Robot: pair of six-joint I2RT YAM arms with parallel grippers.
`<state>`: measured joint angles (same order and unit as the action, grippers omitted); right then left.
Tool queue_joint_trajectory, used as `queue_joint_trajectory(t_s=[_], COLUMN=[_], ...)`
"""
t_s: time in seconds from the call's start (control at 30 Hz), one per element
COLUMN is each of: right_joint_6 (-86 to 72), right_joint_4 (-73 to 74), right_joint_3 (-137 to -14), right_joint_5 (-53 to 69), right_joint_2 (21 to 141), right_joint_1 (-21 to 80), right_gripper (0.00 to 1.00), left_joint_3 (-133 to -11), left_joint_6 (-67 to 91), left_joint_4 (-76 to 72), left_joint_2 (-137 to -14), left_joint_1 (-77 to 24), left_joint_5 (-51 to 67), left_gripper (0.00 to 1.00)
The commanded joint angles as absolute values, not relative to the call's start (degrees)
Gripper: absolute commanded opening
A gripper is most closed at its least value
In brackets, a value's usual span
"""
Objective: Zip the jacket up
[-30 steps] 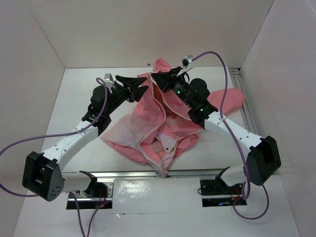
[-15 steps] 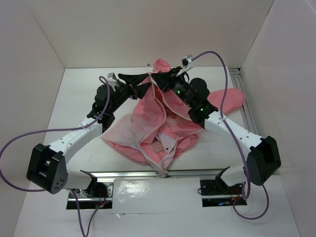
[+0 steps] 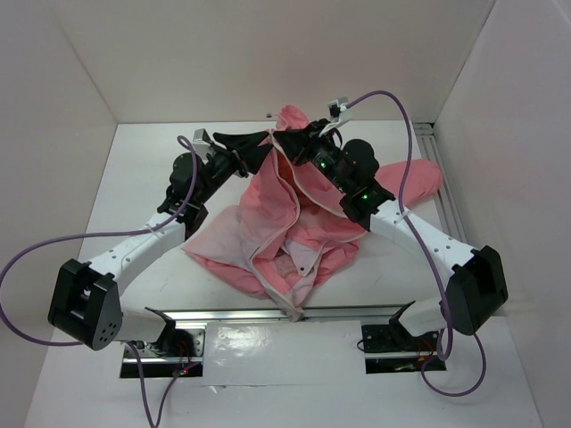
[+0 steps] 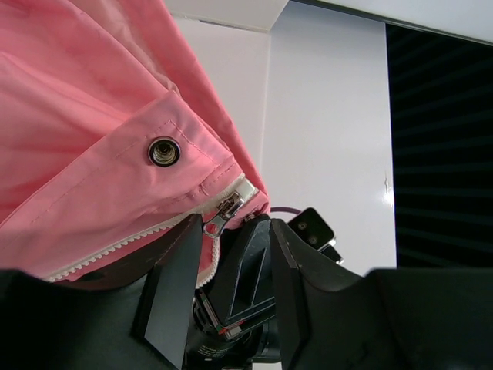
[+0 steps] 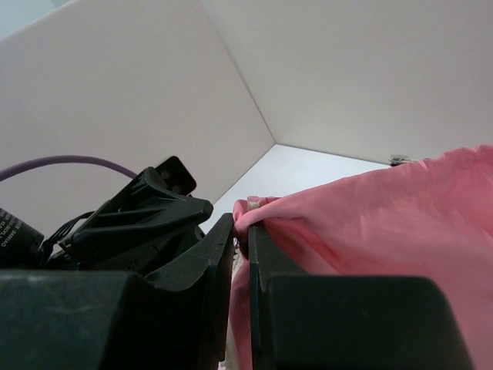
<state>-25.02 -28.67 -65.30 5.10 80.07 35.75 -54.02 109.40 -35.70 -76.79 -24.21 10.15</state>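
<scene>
Jacket [image 3: 308, 209] lies crumpled on the white table [image 3: 134, 178]: salmon-pink, front open, not zipped. We note paler lining [image 3: 219, 241] turned out along the jacket's near left side, and one sleeve [image 3: 419, 174] flung out on its right. A light zipper edge [image 3: 259, 267] runs down the open front toward the jacket's near hem.

Both grippers meet at the jacket's far edge, where the cloth is held up off the table.

Right gripper [image 3: 287, 141]: from its wrist camera the right gripper [image 5: 240, 223] has its fingers pressed almost together, pinching a fold of the jacket's pink edge [image 5: 250, 206] between the tips. Pink cloth drapes away from there.

Left gripper [image 3: 268, 149]: it reaches the jacket from its left side. From its wrist camera the left gripper [image 4: 235, 227] has its jaws spread, with the other arm's black gripper body seen through the gap. The metal zipper slider [image 4: 222, 210] hangs at the corner of the jacket's edge, just beside one fingertip [image 4: 192, 227]. We cannot tell whether they touch. White zipper teeth [image 4: 115, 248] lead from the slider along the cloth's rim. A metal snap [image 4: 163, 150] sits on the flap near the slider.

A purple cable [image 3: 401, 116] arcs over the jacket's far right side.
</scene>
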Motion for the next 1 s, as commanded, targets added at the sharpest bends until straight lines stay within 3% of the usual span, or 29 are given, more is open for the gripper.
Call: queue_joint_trajectory(t_s=[0.0, 0.4, 0.73, 0.97], right_joint_6=[-24.43, -24.43, -24.43, -24.43], right_joint_4=[-30.59, -30.59, -30.06, -30.06], right_joint_3=[-69.08, -69.08, -69.61, -69.61], right_joint_5=[5.1, 5.63, 6.15, 6.15], right_joint_2=[78.66, 79.19, 79.19, 79.72], right_joint_1=[36.3, 36.3, 36.3, 36.3], right_gripper=[0.0, 0.0, 0.0, 0.0], left_joint_3=[-55.2, -54.58, -53.53, -53.53], left_joint_6=[109.25, 109.24, 109.78, 109.78], left_joint_4=[-39.64, -37.88, -37.88, -37.88], left_joint_2=[-76.99, -75.23, -75.23, -75.23], left_joint_1=[-24.43, -24.43, -24.43, -24.43], left_joint_5=[9.67, 9.05, 9.05, 9.05], left_gripper=[0.52, 0.39, 0.38, 0.31])
